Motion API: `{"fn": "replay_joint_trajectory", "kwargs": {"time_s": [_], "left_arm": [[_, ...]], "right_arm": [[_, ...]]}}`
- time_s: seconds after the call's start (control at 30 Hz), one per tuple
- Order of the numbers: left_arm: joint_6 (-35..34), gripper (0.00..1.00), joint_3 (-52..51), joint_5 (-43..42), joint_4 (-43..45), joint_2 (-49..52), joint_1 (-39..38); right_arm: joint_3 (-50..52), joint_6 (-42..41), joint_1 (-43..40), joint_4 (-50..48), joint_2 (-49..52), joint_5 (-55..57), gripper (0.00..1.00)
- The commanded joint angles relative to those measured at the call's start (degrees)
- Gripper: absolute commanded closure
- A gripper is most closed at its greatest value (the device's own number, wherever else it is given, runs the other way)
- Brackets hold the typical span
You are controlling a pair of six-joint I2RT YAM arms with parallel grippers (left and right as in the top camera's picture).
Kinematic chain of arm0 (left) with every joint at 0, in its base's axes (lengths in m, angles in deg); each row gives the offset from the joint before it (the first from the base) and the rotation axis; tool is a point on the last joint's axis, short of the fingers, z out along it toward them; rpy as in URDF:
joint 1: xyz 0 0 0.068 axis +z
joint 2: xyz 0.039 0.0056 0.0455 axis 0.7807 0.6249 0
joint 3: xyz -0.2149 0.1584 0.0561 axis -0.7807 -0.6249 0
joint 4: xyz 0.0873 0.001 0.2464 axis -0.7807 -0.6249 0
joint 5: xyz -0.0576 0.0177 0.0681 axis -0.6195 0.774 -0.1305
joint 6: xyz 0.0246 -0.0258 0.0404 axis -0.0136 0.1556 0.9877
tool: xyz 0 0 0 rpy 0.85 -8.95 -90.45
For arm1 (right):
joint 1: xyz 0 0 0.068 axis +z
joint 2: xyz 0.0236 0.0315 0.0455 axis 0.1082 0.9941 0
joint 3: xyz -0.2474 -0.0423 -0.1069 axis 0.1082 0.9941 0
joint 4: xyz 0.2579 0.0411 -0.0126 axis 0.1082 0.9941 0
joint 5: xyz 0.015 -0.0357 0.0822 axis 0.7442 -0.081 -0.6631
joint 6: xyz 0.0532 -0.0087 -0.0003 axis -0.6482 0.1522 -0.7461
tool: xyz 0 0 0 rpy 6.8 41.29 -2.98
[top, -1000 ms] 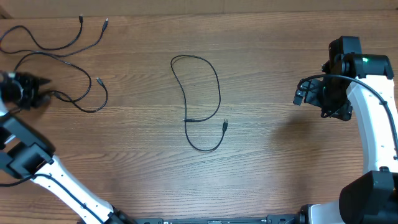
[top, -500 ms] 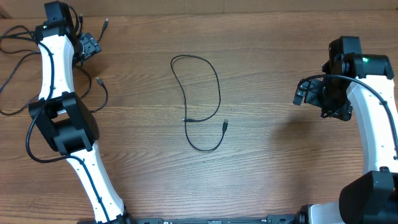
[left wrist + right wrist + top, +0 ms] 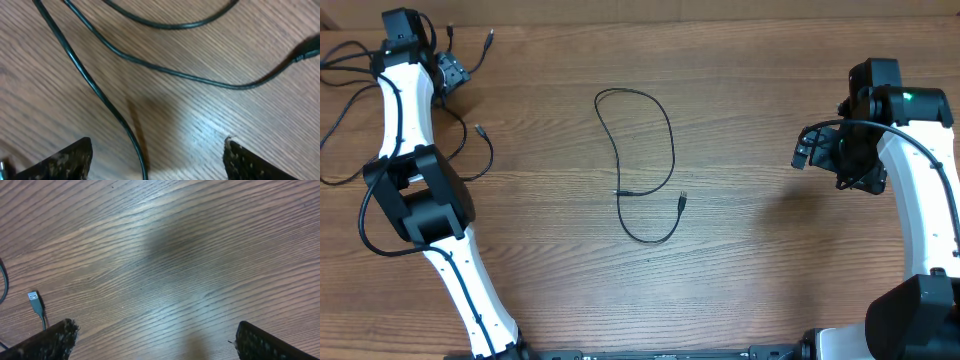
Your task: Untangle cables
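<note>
One cable (image 3: 645,165) lies free; the other cables (image 3: 491,150) look tangled at the table's (image 3: 770,280) far-left corner, while my left gripper (image 3: 157,160) and right gripper (image 3: 152,340) gape empty.

Black cables (image 3: 673,160) — one looped centre, others tangled far-left.

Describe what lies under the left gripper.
Bare wooden table lies under the open left gripper, with one thin cable running between its fingers and two more strands beyond. From overhead, the arm covers where these cables continue.
</note>
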Motion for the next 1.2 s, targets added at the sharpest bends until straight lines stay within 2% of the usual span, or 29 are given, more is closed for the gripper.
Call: {"fn": "replay_joint_trajectory", "kwargs": {"time_s": [0.0, 0.27, 0.33, 0.4, 0.47, 0.57, 0.6, 0.7, 0.83, 0.97, 1.17], "left_arm": [[0.4, 0.16, -0.5, 0.8, 1.6, 2.8, 1.5], [1.2, 0.18, -0.5, -0.8, 3.9, 7.1, 2.7], [1.5, 0.27, -0.5, -0.8, 4.1, 7.5, 2.8], [1.7, 0.47, -0.5, -0.8, 4.3, 7.5, 2.8], [1.8, 0.75, -0.5, -0.7, 3.8, 7.5, 2.8], [1.7, 0.93, -0.5, -0.6, 2.1, 7.5, 2.9], [1.6, 0.96, -0.5, -0.6, 1.3, 7.5, 3.0], [0.0, 0.96, -0.5, -0.5, -2.3, 7.0, 3.0], [-7.0, 0.96, -0.4, 2.4, -8.3, 5.4, 3.0], [-9.8, 0.96, -0.3, 2.7, -12.3, 3.4, 3.0], [-19.8, 0.96, -0.3, 2.9, -21.4, -0.4, 3.1]], "right_arm": [[0.1, 0.1, -0.2, -0.1, 0.1, 0.5, 0.0], [0.1, 0.1, -0.2, -0.1, 0.1, 0.5, 0.0], [0.1, 0.1, -0.2, -0.1, 0.1, 0.6, 0.0], [0.1, 0.1, -0.2, -0.1, 0.1, 0.6, 0.0], [0.1, 0.1, -0.2, -0.1, 0.1, 0.6, 0.0], [0.1, 0.1, -0.2, -0.1, 0.1, 0.6, 0.0], [0.1, 0.1, -0.2, -0.1, 0.1, 0.6, 0.0], [0.1, 0.1, -0.2, -0.1, 0.1, 0.6, 0.0], [0.1, 0.1, -0.2, -0.1, 0.1, 0.6, 0.0], [0.1, 0.1, -0.2, -0.1, 0.1, 0.6, 0.0], [0.1, 0.1, -0.2, -0.1, 0.1, 0.6, 0.0]]}}
